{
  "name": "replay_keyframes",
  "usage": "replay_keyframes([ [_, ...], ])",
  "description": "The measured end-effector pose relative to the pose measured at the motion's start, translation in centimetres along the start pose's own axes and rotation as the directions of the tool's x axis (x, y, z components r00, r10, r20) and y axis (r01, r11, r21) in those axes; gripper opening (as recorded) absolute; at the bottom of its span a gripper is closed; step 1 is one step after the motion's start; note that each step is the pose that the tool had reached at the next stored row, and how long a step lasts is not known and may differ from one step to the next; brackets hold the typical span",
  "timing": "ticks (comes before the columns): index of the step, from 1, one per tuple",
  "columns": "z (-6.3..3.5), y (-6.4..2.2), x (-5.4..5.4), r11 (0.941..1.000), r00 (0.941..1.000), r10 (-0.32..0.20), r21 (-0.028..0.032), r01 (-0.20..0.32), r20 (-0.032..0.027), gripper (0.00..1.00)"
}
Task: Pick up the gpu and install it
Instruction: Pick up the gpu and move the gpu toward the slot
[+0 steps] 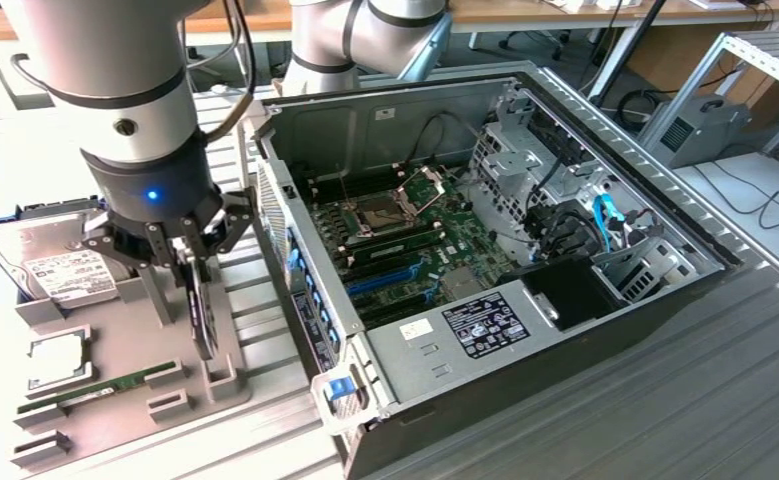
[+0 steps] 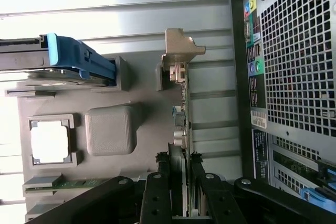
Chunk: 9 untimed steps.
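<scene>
Starting at the exterior view's left: a grey parts tray [image 1: 116, 335], with a white-labelled hard drive [image 1: 58, 262] at its far end, a CPU [image 1: 56, 360] in a square pocket, and a green memory stick [image 1: 96, 388] nearest the camera. Next along, at the tray's edge toward the case, the gpu [image 1: 204, 310], upright on its long edge among the slot posts (seated or just lifted, cannot tell). Directly above it, the gripper [image 1: 182, 250], pointing straight down and closed narrowly on the card's upper edge. Same grip from the wrist view: black fingers [image 2: 157, 198] against both faces of the gpu [image 2: 181, 108], silver end bracket [image 2: 179, 51] at the card's far end beside a tray post. Further right in the exterior view, just beside the tray, the open computer case [image 1: 403, 345], with motherboard [image 1: 423, 245] and blue slots [image 1: 386, 280] exposed, and a drive cage [image 1: 529, 150] and blue cable [image 1: 608, 220] toward the right.
</scene>
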State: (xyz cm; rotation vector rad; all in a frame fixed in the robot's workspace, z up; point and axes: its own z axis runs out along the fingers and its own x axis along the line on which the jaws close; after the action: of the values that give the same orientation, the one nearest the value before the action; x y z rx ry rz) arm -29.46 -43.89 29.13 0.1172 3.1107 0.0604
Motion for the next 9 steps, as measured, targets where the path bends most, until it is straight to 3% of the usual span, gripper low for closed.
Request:
replay_keyframes([
  [9, -0.45, 0.02, -0.01, 1.0, 1.0, 0.0, 0.0, 0.0, 0.0, 0.27],
])
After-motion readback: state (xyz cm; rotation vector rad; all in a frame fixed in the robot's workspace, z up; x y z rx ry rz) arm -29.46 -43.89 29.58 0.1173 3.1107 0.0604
